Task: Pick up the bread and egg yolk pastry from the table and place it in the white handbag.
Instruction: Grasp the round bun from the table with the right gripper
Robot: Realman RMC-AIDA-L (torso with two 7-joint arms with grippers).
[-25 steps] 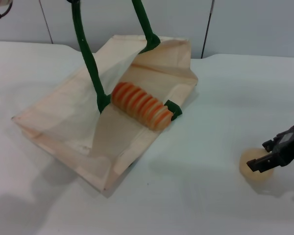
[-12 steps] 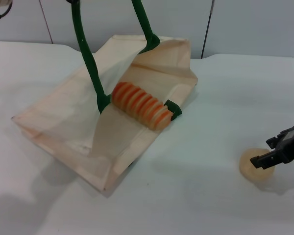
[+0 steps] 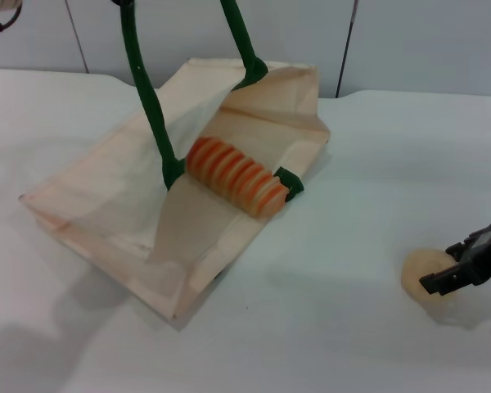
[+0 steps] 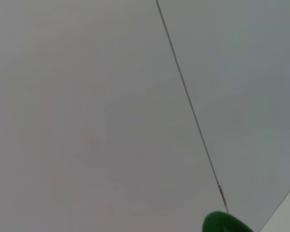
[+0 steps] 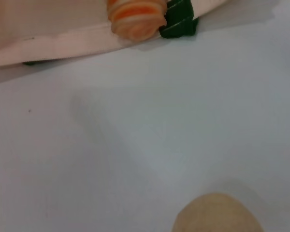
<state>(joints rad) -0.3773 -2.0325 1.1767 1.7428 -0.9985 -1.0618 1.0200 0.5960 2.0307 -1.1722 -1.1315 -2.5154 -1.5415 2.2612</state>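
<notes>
Head view, right hand (image 3: 450,274) at egg yolk pastry (image 3: 421,276)

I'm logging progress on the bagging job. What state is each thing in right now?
bread: lying in the mouth of the bag.
egg yolk pastry: on the table, not in the bag, not lifted.
white handbag: lying on the table, mouth held open by a raised green handle.
right claw: low at the pastry; grip unclear.
left claw: out of view.
</notes>
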